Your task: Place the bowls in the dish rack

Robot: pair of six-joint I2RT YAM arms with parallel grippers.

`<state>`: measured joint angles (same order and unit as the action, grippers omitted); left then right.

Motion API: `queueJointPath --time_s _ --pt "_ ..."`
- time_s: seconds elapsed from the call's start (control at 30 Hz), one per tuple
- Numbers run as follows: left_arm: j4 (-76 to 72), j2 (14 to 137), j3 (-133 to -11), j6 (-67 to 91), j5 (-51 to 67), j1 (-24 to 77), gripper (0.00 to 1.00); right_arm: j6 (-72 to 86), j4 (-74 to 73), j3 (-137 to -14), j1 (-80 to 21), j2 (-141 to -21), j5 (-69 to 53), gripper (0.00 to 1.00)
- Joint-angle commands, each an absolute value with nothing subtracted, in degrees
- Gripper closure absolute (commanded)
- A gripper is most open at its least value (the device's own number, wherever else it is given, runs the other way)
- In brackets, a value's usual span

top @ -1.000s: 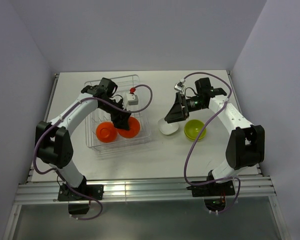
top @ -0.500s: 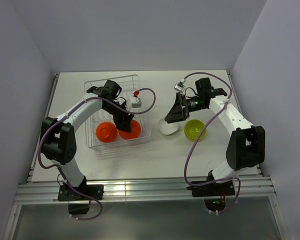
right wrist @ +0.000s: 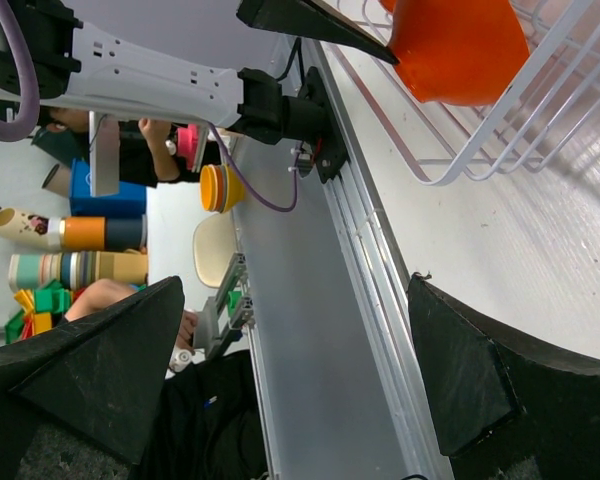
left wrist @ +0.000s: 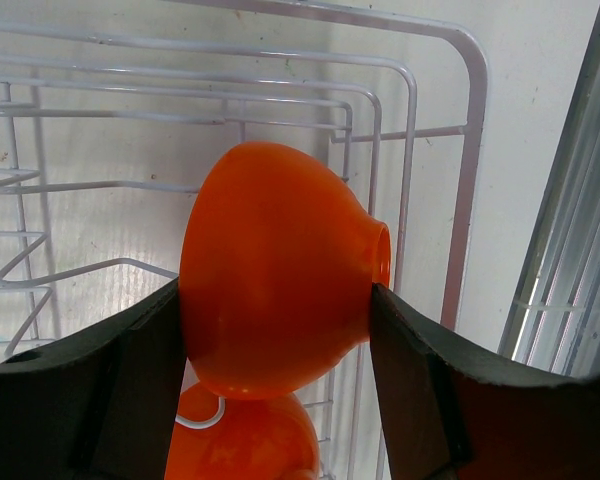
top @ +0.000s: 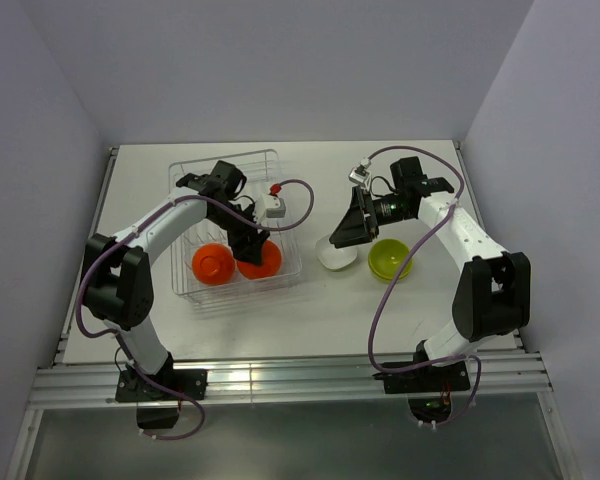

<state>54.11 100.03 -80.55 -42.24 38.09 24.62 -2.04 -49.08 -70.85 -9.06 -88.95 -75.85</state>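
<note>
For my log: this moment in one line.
left pincer: grips orange bowl over rack; right pincer: open; white bowl, green bowl: on table

You have a flat white counter (top: 380, 310) carrying a silvery wire dish rack (top: 225, 155) on its left half. To the rack's right, a white squarish-rimmed plastic bowl (top: 337, 256) sits just beside a lime green plastic bowl (top: 390, 260), both upright.

Robot lab: white-walled test booth (top: 280, 70)
</note>
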Motion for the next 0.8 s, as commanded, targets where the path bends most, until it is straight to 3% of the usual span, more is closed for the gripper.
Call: queueJointPath --time_s 0.0,0.13,0.33,0.4,0.57,0.6,0.77 --pt "52.5 99.1 -80.0 -41.9 37.6 25.4 0.52 -3.3 -49.6 -71.0 -8.6 -86.8 -76.5 0.00" --pt "52.4 98.7 -80.0 -41.8 37.1 25.6 0.38 -3.7 -49.7 -71.0 -8.5 -86.7 -76.4 0.00" --pt "52.0 98.2 -80.2 -42.1 36.2 25.8 0.32 -3.6 -49.7 -71.1 -8.7 -86.3 -74.4 0.00" --pt "51.5 97.8 -79.9 -41.9 35.8 25.8 0.23 -3.3 -49.4 -71.0 -8.6 -86.0 -72.6 0.00" --pt "51.2 97.5 -79.8 -41.9 35.3 25.8 0.19 -3.0 -49.0 -70.5 -8.6 -85.6 -72.1 0.00" --pt "51.2 97.5 -79.8 -41.8 35.3 25.8 0.12 -3.2 -49.0 -70.5 -8.7 -85.5 -72.0 0.00" --pt "50.8 96.7 -80.2 -41.6 35.2 25.9 0.09 -3.4 -49.1 -70.5 -8.7 -84.8 -70.8 0.00"
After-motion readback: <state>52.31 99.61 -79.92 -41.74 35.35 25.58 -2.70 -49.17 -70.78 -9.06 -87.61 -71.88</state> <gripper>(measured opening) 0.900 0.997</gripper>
